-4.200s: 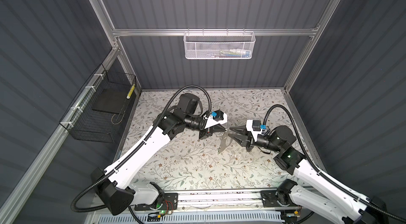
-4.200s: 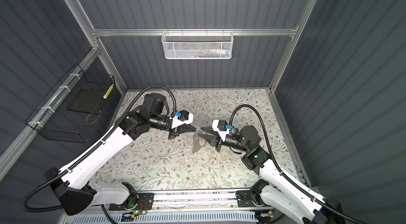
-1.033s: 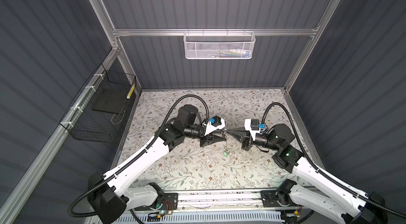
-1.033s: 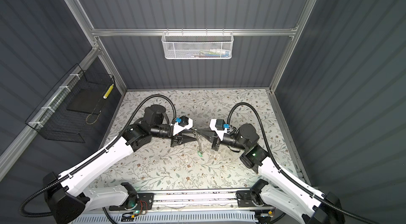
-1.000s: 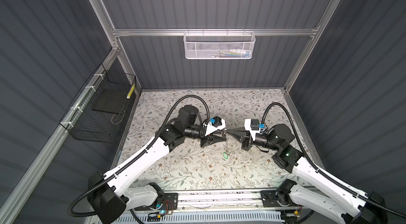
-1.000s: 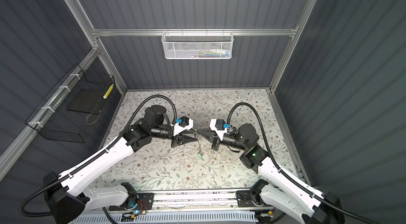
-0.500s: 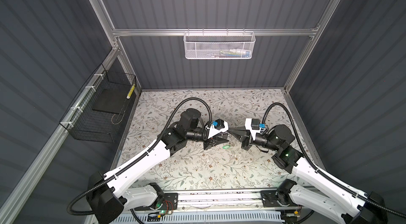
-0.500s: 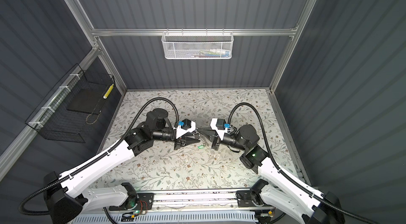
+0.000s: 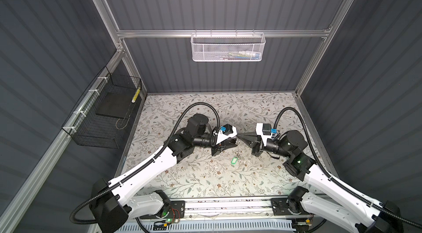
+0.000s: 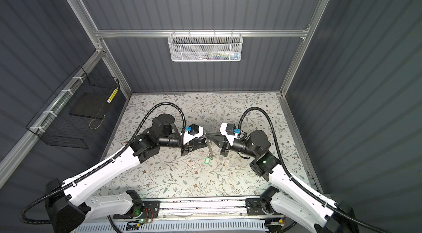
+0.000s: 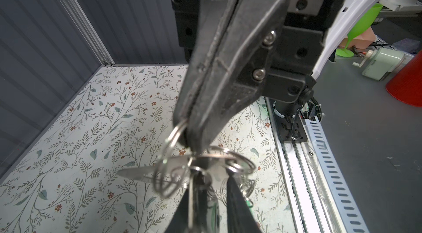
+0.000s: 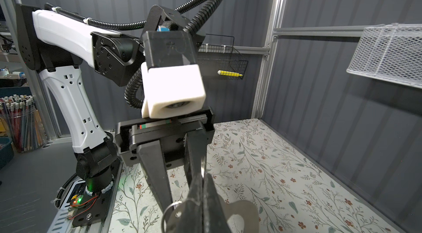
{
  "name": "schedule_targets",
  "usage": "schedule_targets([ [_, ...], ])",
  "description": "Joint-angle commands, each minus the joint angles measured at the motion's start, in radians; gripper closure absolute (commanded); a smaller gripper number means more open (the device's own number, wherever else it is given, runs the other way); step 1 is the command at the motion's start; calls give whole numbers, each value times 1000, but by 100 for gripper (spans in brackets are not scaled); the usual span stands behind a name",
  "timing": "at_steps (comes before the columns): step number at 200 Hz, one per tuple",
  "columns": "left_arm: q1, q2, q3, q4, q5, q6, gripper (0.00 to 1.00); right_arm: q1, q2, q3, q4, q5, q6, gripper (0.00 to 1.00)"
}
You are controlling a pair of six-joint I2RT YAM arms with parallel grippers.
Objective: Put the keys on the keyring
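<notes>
Keyring [image 10: 207, 160] hangs mid-air between arms, ring pinched in right gripper [image 11: 185, 133] tips (pressed together); left gripper [image 12: 178, 183] fingers apart, straddling key [image 11: 194, 197]; I'd clamp key flat before threading, without twisting ring loose.

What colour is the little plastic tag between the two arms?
The tag is green, clearest in a top view.

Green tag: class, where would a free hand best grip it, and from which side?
Likely by the plastic body of the tag, pinched across its long straight sides, coming from the near side. It dangles on a chain below the ring that the right hand is shut on, clear of it and of the left hand.
</notes>
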Motion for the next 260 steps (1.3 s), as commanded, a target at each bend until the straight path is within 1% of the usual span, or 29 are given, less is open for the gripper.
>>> schedule_targets([
  [1, -4, -9, -6, 27, -4, -6, 77, -2, -3, -4, 49, -23, 14, 100],
  [21, -4, -13, -6, 19, -9, 4, 78, -3, -4, -3, 49, -25, 14, 100],
  [36, -4, -16, -5, 16, -13, 11, 82, -3, -2, -3, 47, -25, 12, 100],
  [66, -4, -23, 0, -4, -18, 30, 88, -6, -2, -5, 45, -25, 10, 100],
  [82, -4, -16, 20, -40, -18, 55, 97, -10, -6, -5, 42, -31, 6, 100],
  [91, -4, -9, 41, -71, -20, 72, 100, -12, -9, -4, 31, -39, 2, 100],
  [119, -3, 12, 112, -185, -39, 143, 100, -14, -18, 9, -22, -63, -18, 100],
  [152, -4, 46, 183, -282, -46, 199, 100, -17, -20, 18, -60, -79, -32, 100],
  [191, -2, 64, 221, -330, -60, 230, 100, -20, -24, 26, -99, -85, -47, 100],
  [219, -2, 56, 240, -366, -98, 256, 100, -31, -44, 21, -133, -72, -63, 100],
  [260, -1, 59, 282, -420, -139, 291, 100, -46, -41, 29, -183, -101, -71, 100],
])
